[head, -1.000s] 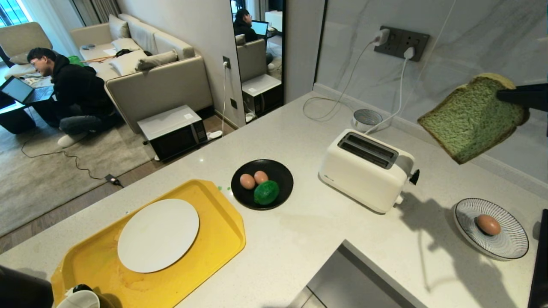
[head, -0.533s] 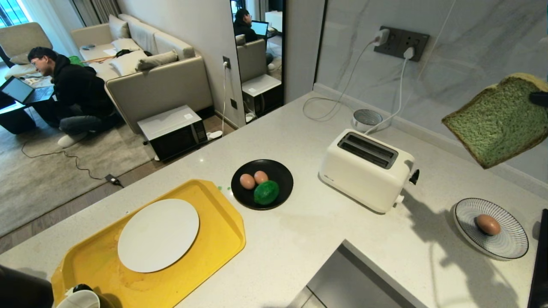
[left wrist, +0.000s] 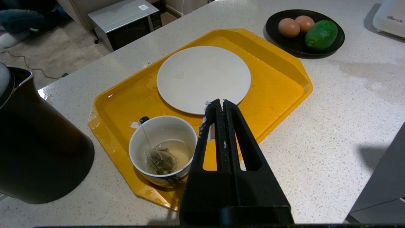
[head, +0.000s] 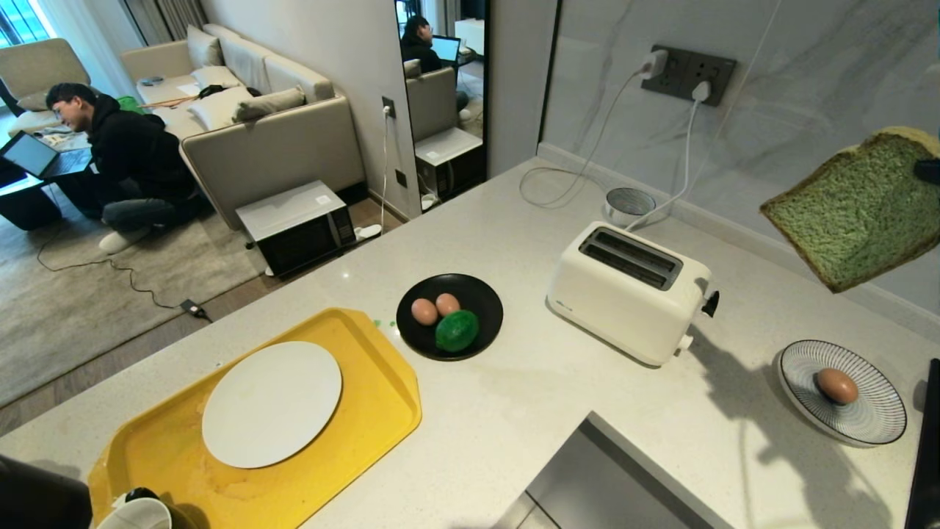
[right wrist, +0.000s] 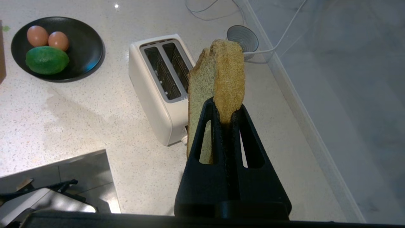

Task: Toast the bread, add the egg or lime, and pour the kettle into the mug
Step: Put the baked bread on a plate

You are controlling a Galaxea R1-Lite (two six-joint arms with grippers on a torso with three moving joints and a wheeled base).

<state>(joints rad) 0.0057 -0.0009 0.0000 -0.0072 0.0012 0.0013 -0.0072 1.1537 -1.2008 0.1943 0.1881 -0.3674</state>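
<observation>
from the head: bread (head: 855,213) held high at the right edge of the scene, pinched by its upper crust in the right gripper (head: 927,171), hanging well above and to the right of the toaster (head: 630,292); toaster slots running lengthwise along the white body, both empty; black dish with two eggs and the lime (head: 457,330) to the toaster's left, a third egg (head: 837,386) on the striped plate (head: 877,419) to its right. from the left wrist: left gripper (left wrist: 220,107) pressed shut on nothing, parked above the yellow tray (left wrist: 278,95), beside the mug (left wrist: 163,152) with a teabag inside, kettle (left wrist: 38,148) just off the tray's corner. from the right wrist: right gripper clamped on the bread (right wrist: 218,85) at its crust, slice edge-on beyond the fingers; toaster (right wrist: 158,91) below and off to one side, its slots roughly parallel to the slice's plane. judged: slice already near the slot's long axis, so mainly a shift sideways over the nearer slot, then straight down; right arm clearly the nearer one.
</observation>
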